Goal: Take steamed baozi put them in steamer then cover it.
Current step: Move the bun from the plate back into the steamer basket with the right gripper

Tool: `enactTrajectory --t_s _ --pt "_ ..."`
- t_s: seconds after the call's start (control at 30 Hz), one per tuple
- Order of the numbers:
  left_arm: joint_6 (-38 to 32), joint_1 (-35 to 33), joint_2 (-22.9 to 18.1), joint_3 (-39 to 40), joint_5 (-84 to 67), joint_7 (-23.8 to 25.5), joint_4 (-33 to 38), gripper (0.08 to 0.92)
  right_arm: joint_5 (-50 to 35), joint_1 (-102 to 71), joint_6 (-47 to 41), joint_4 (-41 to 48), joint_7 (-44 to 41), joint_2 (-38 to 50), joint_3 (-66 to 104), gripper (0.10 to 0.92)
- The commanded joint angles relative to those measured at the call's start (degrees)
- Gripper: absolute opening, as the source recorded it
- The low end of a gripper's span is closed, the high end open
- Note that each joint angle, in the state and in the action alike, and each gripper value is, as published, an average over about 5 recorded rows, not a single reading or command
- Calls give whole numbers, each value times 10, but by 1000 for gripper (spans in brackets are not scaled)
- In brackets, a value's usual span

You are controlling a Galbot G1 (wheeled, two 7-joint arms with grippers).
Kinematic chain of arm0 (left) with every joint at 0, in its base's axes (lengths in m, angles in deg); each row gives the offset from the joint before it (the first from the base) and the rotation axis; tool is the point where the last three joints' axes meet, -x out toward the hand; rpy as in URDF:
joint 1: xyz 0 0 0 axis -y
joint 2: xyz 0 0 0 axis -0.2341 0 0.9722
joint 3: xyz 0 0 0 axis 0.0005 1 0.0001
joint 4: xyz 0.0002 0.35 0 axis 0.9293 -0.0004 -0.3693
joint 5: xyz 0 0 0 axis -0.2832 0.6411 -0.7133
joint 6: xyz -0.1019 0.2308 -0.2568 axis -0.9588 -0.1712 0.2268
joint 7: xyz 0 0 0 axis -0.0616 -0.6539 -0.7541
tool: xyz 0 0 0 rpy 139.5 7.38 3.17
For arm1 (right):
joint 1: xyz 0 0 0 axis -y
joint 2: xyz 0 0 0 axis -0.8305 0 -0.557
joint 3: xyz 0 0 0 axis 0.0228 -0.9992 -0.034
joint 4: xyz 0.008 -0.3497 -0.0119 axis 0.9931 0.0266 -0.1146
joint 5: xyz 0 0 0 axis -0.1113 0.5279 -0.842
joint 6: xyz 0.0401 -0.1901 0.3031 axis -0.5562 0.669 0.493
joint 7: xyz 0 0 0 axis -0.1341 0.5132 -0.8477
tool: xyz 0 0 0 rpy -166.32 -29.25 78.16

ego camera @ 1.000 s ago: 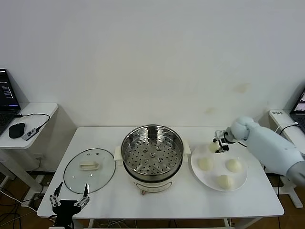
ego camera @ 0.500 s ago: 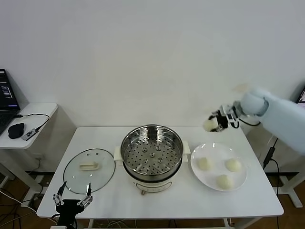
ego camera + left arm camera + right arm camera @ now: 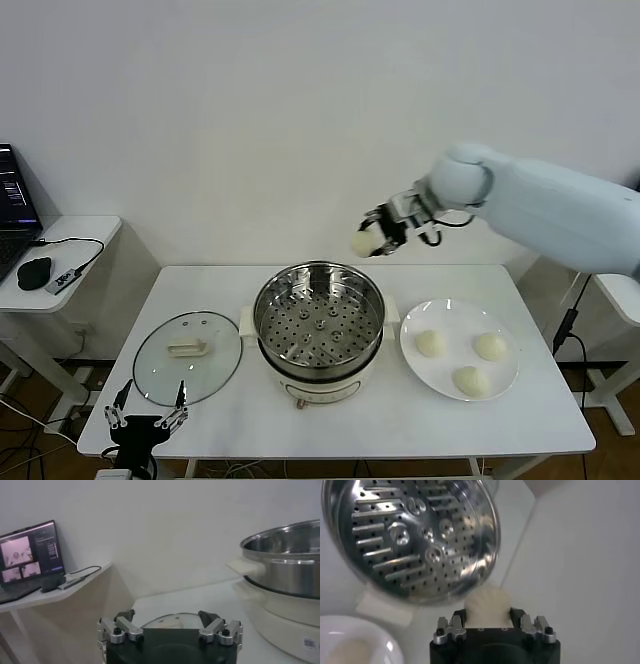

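White table (image 3: 380, 425), plain wall behind; carrying one baozi (image 3: 363, 242) in right gripper (image 3: 380, 232), clamped, above far rim of empty steamer (image 3: 318, 322); three buns waiting on plate (image 3: 415, 368); cover (image 3: 188, 356) lying aside; left gripper (image 3: 148, 418) idling spread wide near table front.

White wall (image 3: 250, 120), white table (image 3: 340, 415)

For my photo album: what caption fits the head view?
Right gripper carries a bun above the steamer; three buns wait on the plate.
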Motion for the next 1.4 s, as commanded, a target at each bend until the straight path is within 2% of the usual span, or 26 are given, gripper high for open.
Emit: enactTrajectory --t_s 0.03,0.3,0.6,1.07,1.17,1.27,1.4 --pt "4 12 -2 -8 -9 2 -6 823 56 -2 78 15 10 -90 -49 569" --pt "4 21 -1 -4 -8 2 -11 823 168 -37 163 66 37 -134 -47 569" --pt "5 20 -5 -2 -4 2 -12 823 256 -81 213 124 58 -144 -30 568" --pt "5 18 -8 3 3 3 -8 823 269 -105 221 142 55 -141 -17 580" --pt "6 17 -8 3 3 3 -6 823 269 -104 223 147 57 -141 -15 624" --pt "6 16 -8 3 4 3 -4 823 257 -97 222 143 58 -140 -15 703" --pt "7 13 -9 3 5 3 0 823 201 -68 202 107 43 -130 -21 799"
